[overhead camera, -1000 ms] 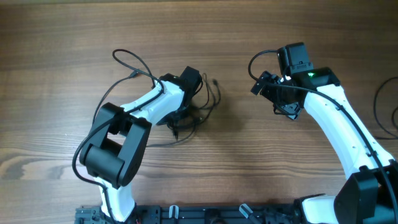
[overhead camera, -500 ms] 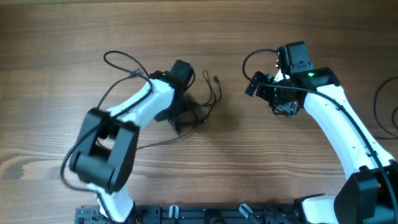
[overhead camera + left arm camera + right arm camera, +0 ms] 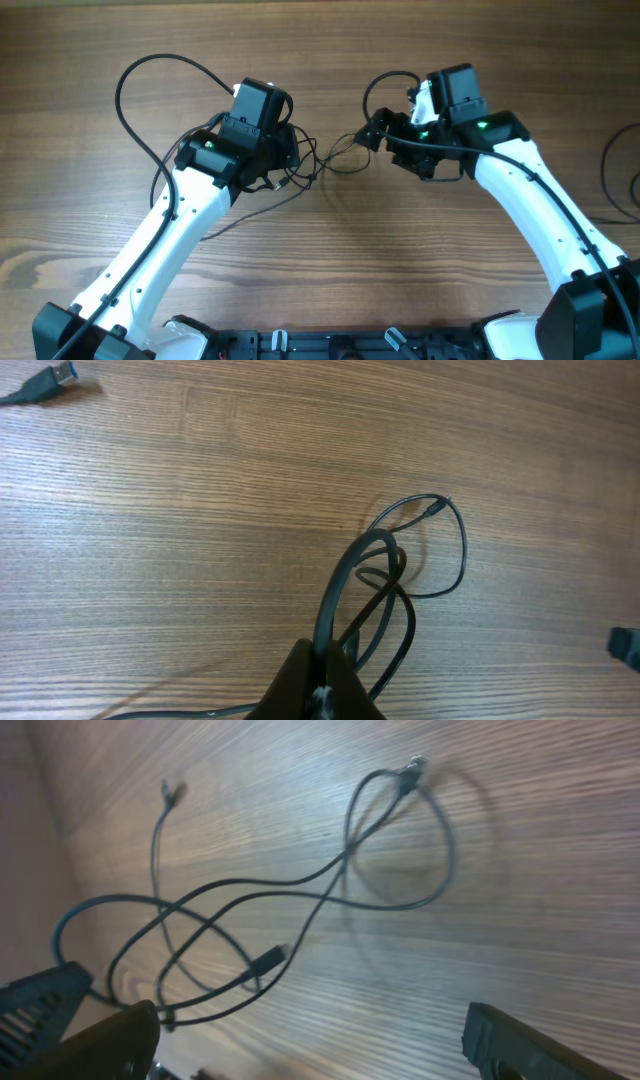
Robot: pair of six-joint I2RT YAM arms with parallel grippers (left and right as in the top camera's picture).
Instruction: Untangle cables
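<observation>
From overhead, the thin black cables [image 3: 330,165] hang tangled above the brown wooden desk [image 3: 320,50] between the arms, but the left end effector [image 3: 285,172] is mostly hidden under its wrist housing and the right end effector [image 3: 375,135] blends into the cords. The left wrist view shows its fingers [image 3: 318,685], cut off at the bottom edge, pressed together on several loops, and a blue-tipped plug [image 3: 50,380] cropped at the top-left corner. The right wrist view is blurred, yet its fingers [image 3: 110,1040] stand spread wide, holding nothing, above crossing loops.
</observation>
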